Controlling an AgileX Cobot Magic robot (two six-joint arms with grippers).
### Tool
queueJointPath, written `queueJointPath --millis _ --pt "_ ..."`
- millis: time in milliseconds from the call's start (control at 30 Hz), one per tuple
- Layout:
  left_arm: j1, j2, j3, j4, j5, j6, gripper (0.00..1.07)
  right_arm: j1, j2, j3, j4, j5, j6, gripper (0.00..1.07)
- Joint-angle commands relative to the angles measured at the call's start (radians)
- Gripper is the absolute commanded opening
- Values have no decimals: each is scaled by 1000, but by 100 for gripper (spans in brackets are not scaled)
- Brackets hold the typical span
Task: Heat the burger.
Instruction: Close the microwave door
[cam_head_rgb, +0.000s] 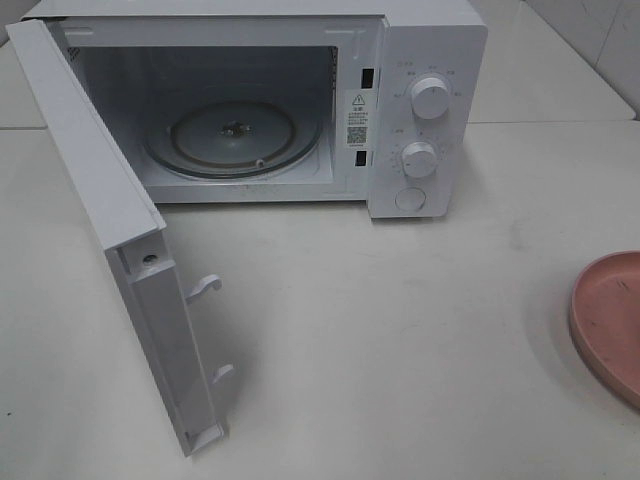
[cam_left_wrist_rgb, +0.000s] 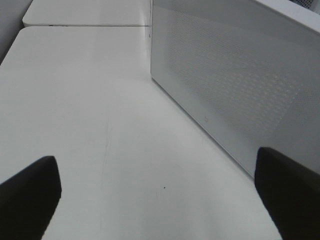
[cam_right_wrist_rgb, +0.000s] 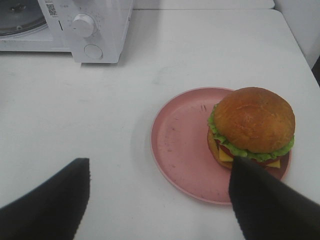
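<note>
The burger (cam_right_wrist_rgb: 253, 126), with a golden-brown bun, green lettuce, yellow cheese and dark patty, sits on a round pink plate (cam_right_wrist_rgb: 180, 145) in the right wrist view. In the exterior high view only the plate's edge (cam_head_rgb: 610, 320) shows at the right; the burger is out of that view. The white microwave (cam_head_rgb: 425, 60) stands at the back with its door (cam_head_rgb: 120, 240) swung wide open and its glass turntable (cam_head_rgb: 232, 138) bare. My right gripper (cam_right_wrist_rgb: 160, 200) is open above the table, short of the plate. My left gripper (cam_left_wrist_rgb: 155, 200) is open beside the microwave door's outer face (cam_left_wrist_rgb: 235, 85).
The microwave's control panel has two knobs (cam_head_rgb: 430, 97) and a round button (cam_head_rgb: 411, 198). Two door latch hooks (cam_head_rgb: 205, 287) stick out from the open door. A white wall edge (cam_head_rgb: 590, 30) lies at the back right.
</note>
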Motion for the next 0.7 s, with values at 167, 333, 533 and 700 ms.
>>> queueJointPath --millis 167,333,533,700 --pt "1 65 -16 -18 -86 -8 85 -5 -26 1 1 -2 7 72" --pt "1 171 -16 -18 -155 -8 48 -5 -26 1 1 -2 7 72" --pt "1 300 23 -19 -282 -8 2 -5 -26 1 1 -2 7 72" --pt "1 418 93 -26 -489 -4 0 -5 -26 1 1 -2 7 72"
